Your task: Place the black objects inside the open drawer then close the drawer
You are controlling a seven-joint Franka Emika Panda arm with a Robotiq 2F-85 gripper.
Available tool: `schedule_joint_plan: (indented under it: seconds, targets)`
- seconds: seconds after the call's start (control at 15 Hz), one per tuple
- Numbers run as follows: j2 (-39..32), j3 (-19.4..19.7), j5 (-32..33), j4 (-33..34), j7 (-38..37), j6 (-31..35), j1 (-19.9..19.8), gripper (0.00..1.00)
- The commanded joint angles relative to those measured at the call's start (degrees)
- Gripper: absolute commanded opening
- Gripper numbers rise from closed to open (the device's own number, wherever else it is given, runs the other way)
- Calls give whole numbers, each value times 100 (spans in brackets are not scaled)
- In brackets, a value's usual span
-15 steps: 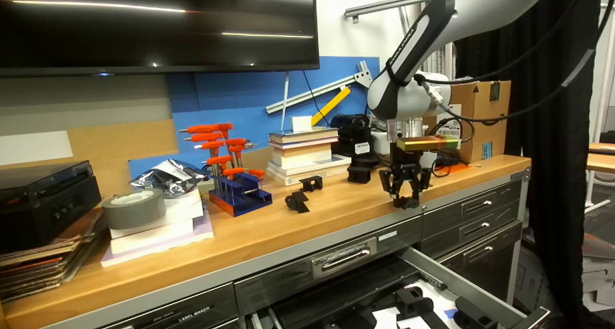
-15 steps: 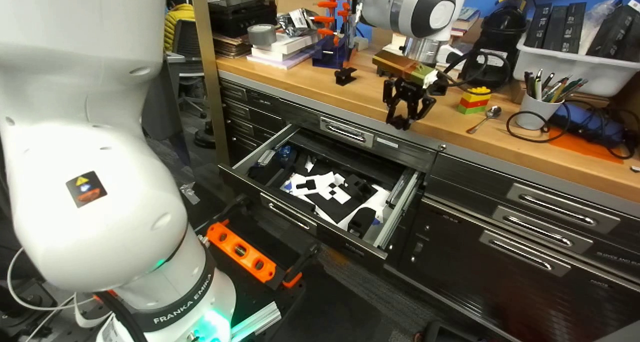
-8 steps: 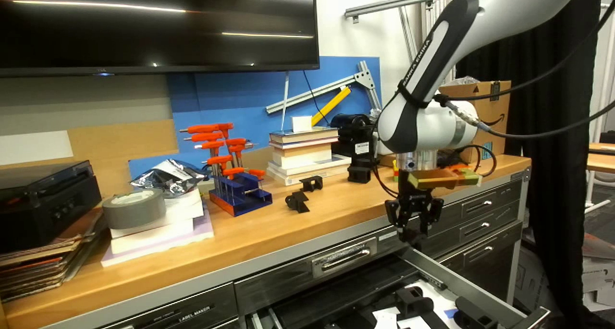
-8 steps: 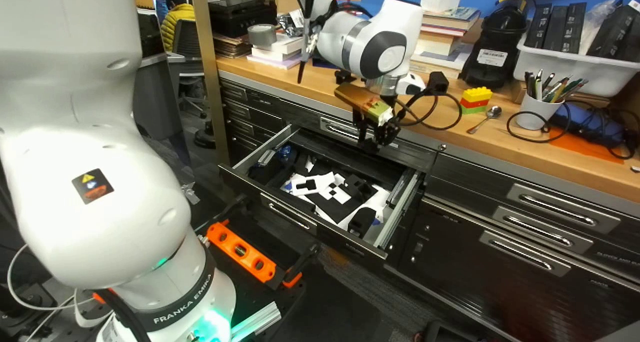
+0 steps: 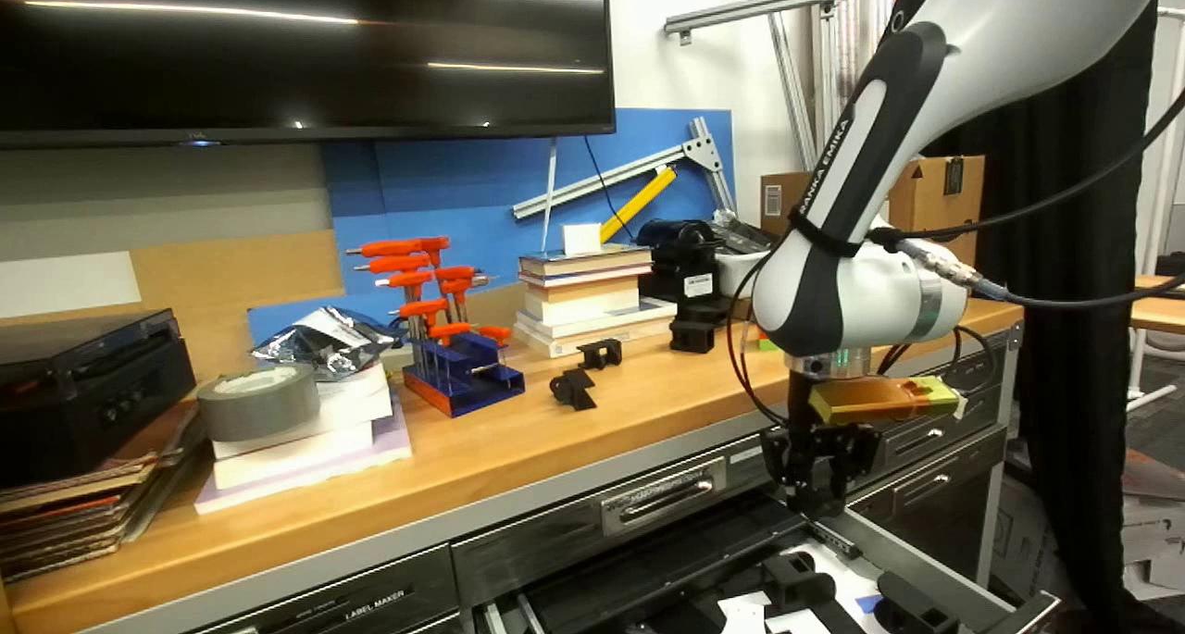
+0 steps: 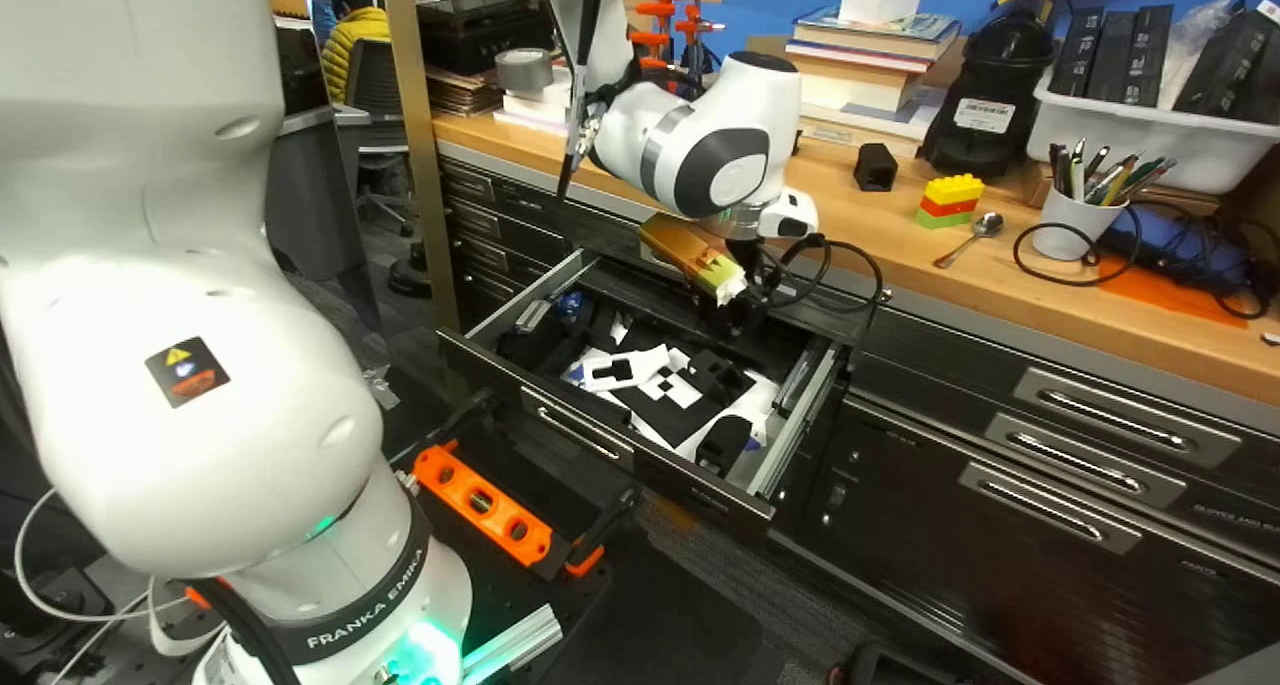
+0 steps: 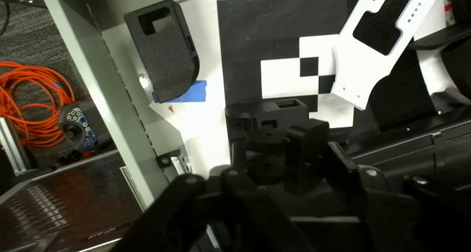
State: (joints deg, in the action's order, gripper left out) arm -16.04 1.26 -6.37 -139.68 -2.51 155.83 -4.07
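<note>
My gripper (image 5: 817,500) hangs low over the rear of the open drawer (image 6: 795,440), pointing down. In the wrist view its jaws stand part-way apart, shut on a chunky black object (image 7: 307,149), which is dark and partly hidden by the fingers. Three more black objects stay on the workbench: a notched piece (image 5: 574,390), a small bracket (image 5: 602,353) and a block (image 5: 692,336) by the books. Inside the drawer lie a rounded black piece (image 7: 165,53) near the side wall and another black piece (image 7: 268,110) below the gripper.
The drawer's side wall (image 7: 97,93) stands close to the gripper. White cut-outs and a checkered sheet (image 6: 672,385) line the drawer. The workbench edge (image 5: 555,467) rises behind it. On the bench are a blue tool stand (image 5: 463,375) and books (image 5: 592,305). A cable loops beside the wrist.
The gripper has come down from above the workbench edge and outward over the drawer, carrying the black object. The pieces on the bench and in the drawer have not moved.
</note>
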Motion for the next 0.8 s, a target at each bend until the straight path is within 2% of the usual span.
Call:
schedule_joint_plan:
  seconds: [0.0,0.73]
  targets:
    - [-71,21,-122,-118,-125,347,8,30]
    - [-779,156,-163,129,-381,717,-140,30]
